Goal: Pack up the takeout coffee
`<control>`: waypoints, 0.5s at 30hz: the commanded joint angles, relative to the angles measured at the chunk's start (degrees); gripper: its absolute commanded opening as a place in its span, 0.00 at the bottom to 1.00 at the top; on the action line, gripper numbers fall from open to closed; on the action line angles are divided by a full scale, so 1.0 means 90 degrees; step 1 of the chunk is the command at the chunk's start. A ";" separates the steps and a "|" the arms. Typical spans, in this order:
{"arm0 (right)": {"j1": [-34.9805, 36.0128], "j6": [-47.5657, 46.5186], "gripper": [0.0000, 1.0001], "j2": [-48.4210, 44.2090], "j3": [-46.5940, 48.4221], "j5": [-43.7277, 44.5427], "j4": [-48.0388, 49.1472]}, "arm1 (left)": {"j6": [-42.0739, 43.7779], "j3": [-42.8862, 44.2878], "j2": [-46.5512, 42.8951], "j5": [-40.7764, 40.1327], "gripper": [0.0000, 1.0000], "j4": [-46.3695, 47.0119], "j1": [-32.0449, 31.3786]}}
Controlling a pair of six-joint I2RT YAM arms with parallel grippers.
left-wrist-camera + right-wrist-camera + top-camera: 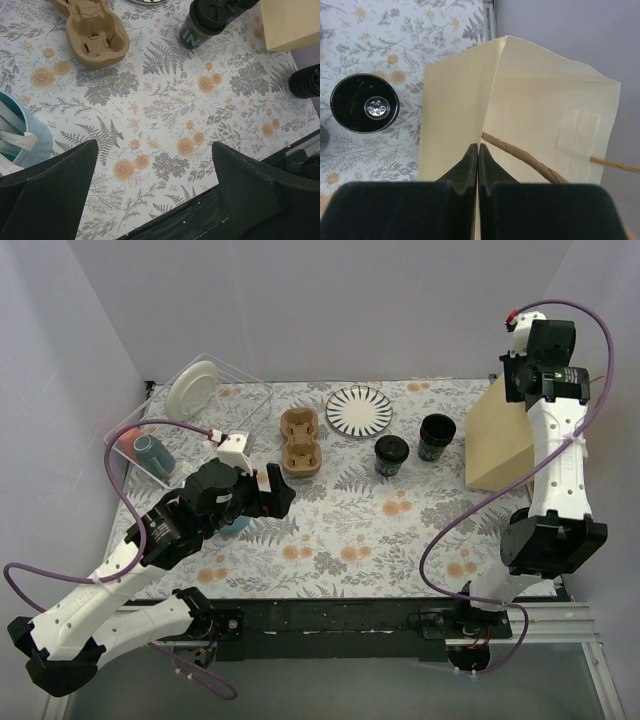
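Over floral cloth (350, 530), left gripper (154, 147) gapes empty; right gripper (478, 147) pinches shut at paper bag (535, 100), grip unclear.

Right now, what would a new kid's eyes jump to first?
The big cream paper bag at the table's right edge stands out, with the right fingers pressed shut at its fold. Two dark cups stand just left of it on the flowery tablecloth, and a brown cup carrier lies farther left.
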 commanded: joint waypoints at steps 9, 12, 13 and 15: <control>0.1873 -0.0998 0.01 -0.1711 0.0278 -0.1198 0.0163 | -0.0144 0.0632 -0.0007 -0.0352 0.98 -0.0157 0.0022; 0.3018 -0.1000 0.01 -0.1848 0.0277 -0.1305 -0.0227 | -0.0447 0.0983 0.0061 -0.0779 0.98 -0.0477 0.0022; 0.3235 -0.0845 0.01 -0.1897 0.0258 -0.1305 -0.0325 | -0.0457 0.1071 0.0110 -0.0869 0.98 -0.0546 0.0022; 0.3762 -0.0717 0.01 -0.2149 0.0026 -0.1549 -0.0462 | -0.0516 0.1354 0.0120 -0.1044 0.98 -0.0712 0.0022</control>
